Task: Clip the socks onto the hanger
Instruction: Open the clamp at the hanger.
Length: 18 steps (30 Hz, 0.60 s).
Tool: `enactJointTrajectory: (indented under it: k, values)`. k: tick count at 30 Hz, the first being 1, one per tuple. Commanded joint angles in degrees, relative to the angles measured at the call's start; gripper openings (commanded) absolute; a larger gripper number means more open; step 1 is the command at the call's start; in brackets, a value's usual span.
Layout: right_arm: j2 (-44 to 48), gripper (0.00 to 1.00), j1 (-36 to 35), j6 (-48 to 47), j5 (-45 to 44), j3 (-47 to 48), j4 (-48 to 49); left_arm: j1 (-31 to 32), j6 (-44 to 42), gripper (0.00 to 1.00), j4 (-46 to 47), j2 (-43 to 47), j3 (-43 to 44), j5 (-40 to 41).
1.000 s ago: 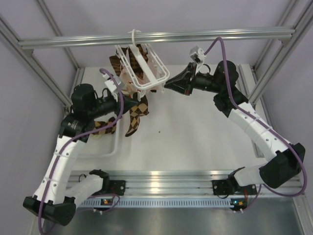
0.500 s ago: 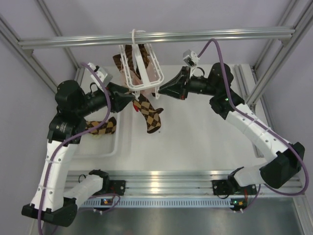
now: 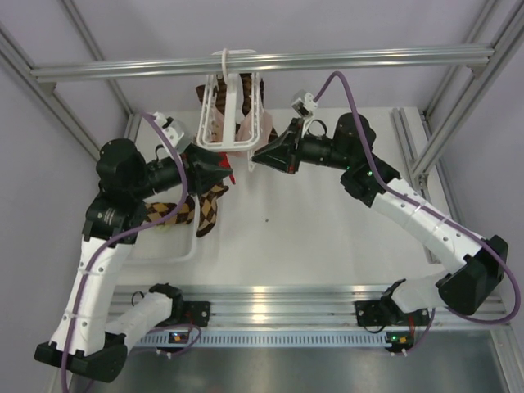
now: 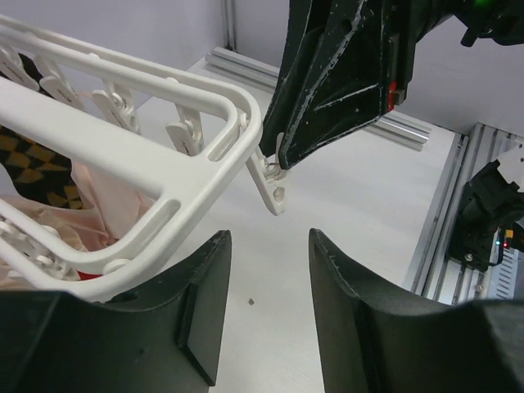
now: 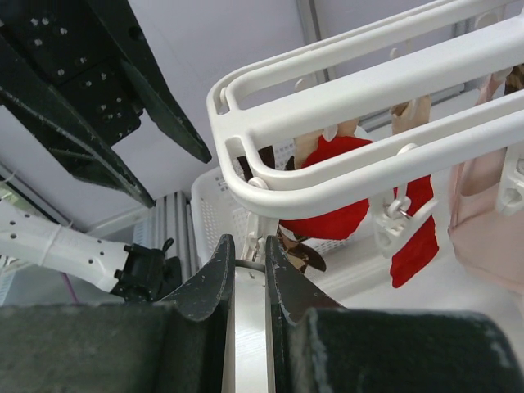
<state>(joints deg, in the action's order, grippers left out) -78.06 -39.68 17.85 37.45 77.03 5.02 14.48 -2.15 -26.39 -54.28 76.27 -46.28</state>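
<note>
White plastic hanger (image 4: 82,131) steadied by its corner clip (image 4: 274,192); left jaws empty.

Hung from the top rail (image 3: 327,59), the hanger has that dangling clip pinched tight in the right gripper (image 4: 274,160), the clip's long axis pointing down, slightly tilted. The left gripper (image 4: 268,237) stands half-wide with nothing between its fingers, aimed at the clip from its left. One check sock (image 3: 209,211) shows just below the left gripper from overhead, lengthwise near-to-far. I cannot tell whether it hangs clipped or lies across the white basket (image 3: 193,244). A second check sock (image 3: 168,214) lies in that basket on the left arm's side, well apart from the right arm, so the left looks nearer to fetch it.
</note>
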Motion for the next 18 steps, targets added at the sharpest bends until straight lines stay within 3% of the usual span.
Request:
enactJointTrajectory:
  k: [1,8,18]
  values:
    - [1.3,0.0,-2.0,1.1,-7.5,2.6,-0.7,1.2,2.1,0.47,6.4,2.6,-3.6,4.4]
    - [0.3,0.0,-4.0,3.6,-12.1,3.6,-0.4,5.6,2.7,0.49,13.8,5.1,-11.3,12.7]
    - [-1.3,0.0,-6.6,3.9,-16.1,5.6,-2.2,10.0,3.8,0.6,25.1,3.5,-17.2,22.1]
